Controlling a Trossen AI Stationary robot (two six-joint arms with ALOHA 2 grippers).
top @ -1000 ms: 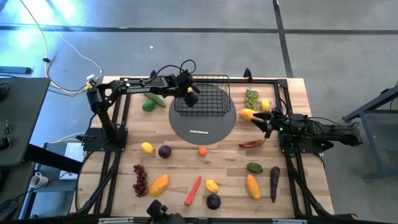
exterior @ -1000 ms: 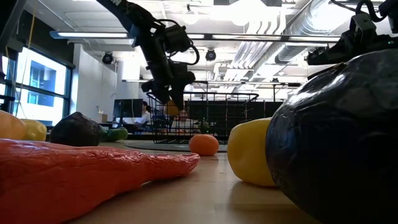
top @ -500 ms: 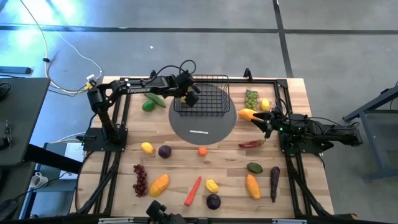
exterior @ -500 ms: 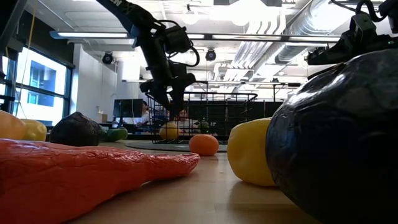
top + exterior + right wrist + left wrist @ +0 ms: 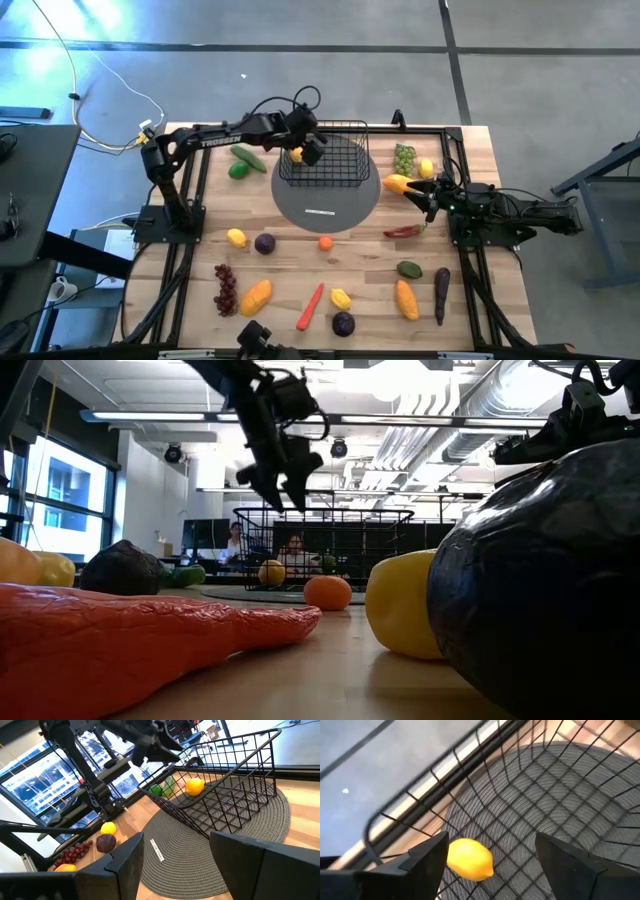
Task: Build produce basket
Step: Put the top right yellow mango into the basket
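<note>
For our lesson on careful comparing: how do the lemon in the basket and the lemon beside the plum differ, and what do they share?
Place: the basket lemon lies inside the wire basket on the grey mat; the other lemon lies on bare table wood beside the plum.
Robot: the open left gripper hovers above the basket lemon; no gripper is near the other lemon.
Shared: both are yellow, alike in size, and not held now.

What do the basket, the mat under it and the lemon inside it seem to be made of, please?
Basket: thin black wire in an open grid, probably coated metal.
Mat: grey, woven in concentric rings, likely cord or fibre.
Lemon: smooth, evenly yellow, slightly glossy, probably moulded plastic.
</note>
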